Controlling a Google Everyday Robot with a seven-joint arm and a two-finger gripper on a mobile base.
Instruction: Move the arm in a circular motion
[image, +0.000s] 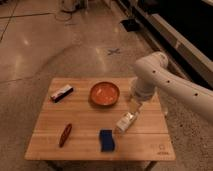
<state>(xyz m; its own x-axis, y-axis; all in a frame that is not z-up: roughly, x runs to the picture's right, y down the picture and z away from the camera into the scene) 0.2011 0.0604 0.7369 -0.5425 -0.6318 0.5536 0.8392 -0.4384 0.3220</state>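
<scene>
The white arm (170, 82) of thick tubular segments with dark dots comes in from the right edge. Its rounded joint is over the right side of the wooden table (85, 117). The gripper (133, 106) hangs down from that joint, to the right of an orange bowl (104, 93) and high above a lying bottle with a white cap (125, 123). I see nothing held in it.
On the table lie a dark-and-white bar (62, 93) at the back left, a reddish-brown oblong item (65, 134) at the front left and a blue block (106, 140) at the front middle. Polished floor lies all around, with dark fixtures along the right.
</scene>
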